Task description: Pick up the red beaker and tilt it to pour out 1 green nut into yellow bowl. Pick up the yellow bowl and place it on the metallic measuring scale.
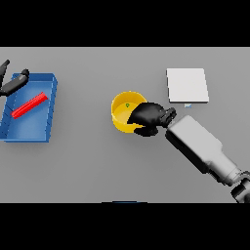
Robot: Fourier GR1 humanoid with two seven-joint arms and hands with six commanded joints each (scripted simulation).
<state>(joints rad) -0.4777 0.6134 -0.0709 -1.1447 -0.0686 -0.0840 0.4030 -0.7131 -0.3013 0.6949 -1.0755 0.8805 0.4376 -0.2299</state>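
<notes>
The yellow bowl [123, 110] stands on the table near the middle, with one small green nut [128, 105] inside it. My right hand [149, 117] covers the bowl's right rim, fingers curled round the rim. The metallic measuring scale [187, 85], a pale square plate, lies to the upper right, apart from the bowl. The red beaker [29, 106] lies on its side in the blue tray [49, 105] at the far left. My left hand [13, 84] shows at the left edge over the tray's far corner, holding nothing.
The blue tray takes up the left side of the table. My right forearm [202, 146] crosses the lower right part of the table.
</notes>
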